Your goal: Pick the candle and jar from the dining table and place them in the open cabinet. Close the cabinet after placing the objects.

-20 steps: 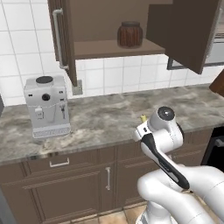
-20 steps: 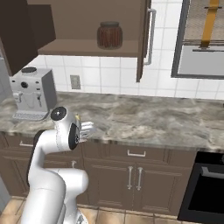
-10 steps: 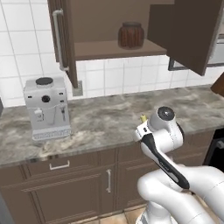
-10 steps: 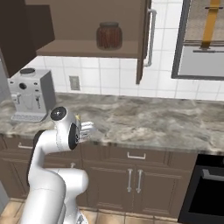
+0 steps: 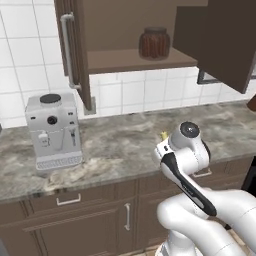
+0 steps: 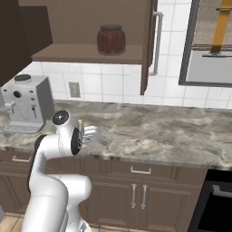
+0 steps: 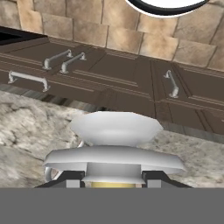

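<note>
Base has shifted slightly forward; gripper [image 7: 112, 186] stays clamped on candle [image 7: 113, 144], jar [image 5: 154, 43] already shelved in open cabinet [image 5: 135, 59], upper centre.

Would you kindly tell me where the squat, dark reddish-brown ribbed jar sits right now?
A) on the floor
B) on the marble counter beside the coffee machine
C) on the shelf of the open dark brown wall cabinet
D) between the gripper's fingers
C: the squat, dark reddish-brown ribbed jar stands upright on the shelf of the open dark brown wall cabinet, above the counter.

Glossy white rounded arm [image 5: 200, 200], dark grey joint cap — black seam band, bulbous segments
</note>
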You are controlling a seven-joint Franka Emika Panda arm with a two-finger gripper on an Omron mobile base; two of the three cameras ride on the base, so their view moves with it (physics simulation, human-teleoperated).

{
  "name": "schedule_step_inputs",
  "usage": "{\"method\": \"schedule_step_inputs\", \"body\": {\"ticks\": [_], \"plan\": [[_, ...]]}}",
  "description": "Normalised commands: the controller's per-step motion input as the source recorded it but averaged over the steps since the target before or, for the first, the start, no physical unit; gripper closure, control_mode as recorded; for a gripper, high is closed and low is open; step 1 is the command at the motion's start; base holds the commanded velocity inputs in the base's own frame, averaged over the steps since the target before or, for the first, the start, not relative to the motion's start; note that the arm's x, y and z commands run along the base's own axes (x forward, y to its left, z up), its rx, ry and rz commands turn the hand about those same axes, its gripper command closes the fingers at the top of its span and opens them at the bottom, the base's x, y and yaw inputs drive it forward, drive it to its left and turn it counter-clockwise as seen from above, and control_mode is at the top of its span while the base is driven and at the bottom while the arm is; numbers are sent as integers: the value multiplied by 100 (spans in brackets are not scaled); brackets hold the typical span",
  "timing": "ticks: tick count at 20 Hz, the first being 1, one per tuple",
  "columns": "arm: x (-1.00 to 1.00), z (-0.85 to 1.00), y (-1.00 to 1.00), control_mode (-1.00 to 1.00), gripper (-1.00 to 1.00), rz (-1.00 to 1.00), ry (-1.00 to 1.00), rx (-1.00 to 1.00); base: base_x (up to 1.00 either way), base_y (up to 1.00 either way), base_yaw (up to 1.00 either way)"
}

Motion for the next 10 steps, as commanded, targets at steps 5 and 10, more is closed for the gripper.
{"method": "schedule_step_inputs", "body": {"ticks": [5,10], "plan": [[0,0,0,100,100,0,0,0,38,3,0],[0,0,0,100,100,0,0,0,26,3,0]]}}
